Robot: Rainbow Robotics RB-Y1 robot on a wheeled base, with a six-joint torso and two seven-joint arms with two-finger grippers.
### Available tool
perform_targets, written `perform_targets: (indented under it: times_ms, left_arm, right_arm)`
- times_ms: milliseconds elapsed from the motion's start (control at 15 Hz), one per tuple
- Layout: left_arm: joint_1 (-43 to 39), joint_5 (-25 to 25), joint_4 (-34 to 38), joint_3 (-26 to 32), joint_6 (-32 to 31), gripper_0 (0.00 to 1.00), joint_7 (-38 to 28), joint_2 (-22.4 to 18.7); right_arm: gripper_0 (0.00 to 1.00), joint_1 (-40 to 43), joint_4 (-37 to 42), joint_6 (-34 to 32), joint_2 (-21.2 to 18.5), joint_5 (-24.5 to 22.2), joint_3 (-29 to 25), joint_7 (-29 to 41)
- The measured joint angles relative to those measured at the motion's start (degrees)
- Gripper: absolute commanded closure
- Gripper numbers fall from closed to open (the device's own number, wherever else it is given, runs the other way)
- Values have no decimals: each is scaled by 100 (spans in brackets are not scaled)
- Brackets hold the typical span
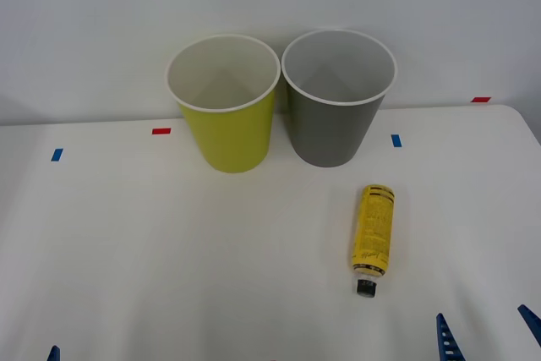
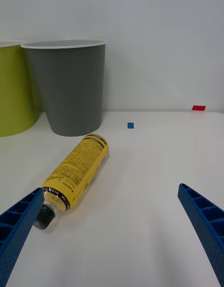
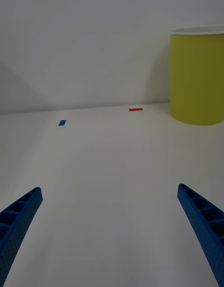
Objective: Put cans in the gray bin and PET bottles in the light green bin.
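The yellow-labelled PET bottle (image 1: 373, 234) is lying on its side on the white table (image 1: 169, 276), just in front of the gray bin (image 1: 336, 99) and apart from it, with its small black cap pointing back toward the robot. The light green bin (image 1: 225, 107) is standing just beside the gray bin, on that bin's left, rims nearly touching; both are showing pale insides. The right gripper (image 2: 112, 231) is hovering well above the table, to the right of the bottle, with its blue ribbed fingers spread wide. The left gripper (image 3: 112, 231) is waiting, also spread wide, over bare table on the far left of the bottle, facing the green bin. By my judgement the pickup is only beginning: the next move calls for bringing the fingers across the bottle's body, pinching it, then carrying it past the gray bin to the green one. Small blue and red tape marks (image 1: 161, 131) are dotting the tabletop around the bins, and a plain pale wall is rising behind them.
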State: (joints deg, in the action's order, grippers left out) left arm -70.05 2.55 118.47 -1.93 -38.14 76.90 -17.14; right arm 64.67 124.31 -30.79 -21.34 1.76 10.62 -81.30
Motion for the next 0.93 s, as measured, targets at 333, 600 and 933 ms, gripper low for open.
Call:
perform_targets:
  times_ms: [333,600,933]
  left_arm:
    - [0,0,0,0,0,0,0,0]
    - [0,0,0,0,0,0,0,0]
    - [0,0,0,0,0,0,0,0]
  right_arm:
    - [0,-311,220,694,-39,-17,218,-71]
    - [0,-586,960,2277,-151,34,309,-45]
    - [0,-1097,1896,4146,-183,139,305,137]
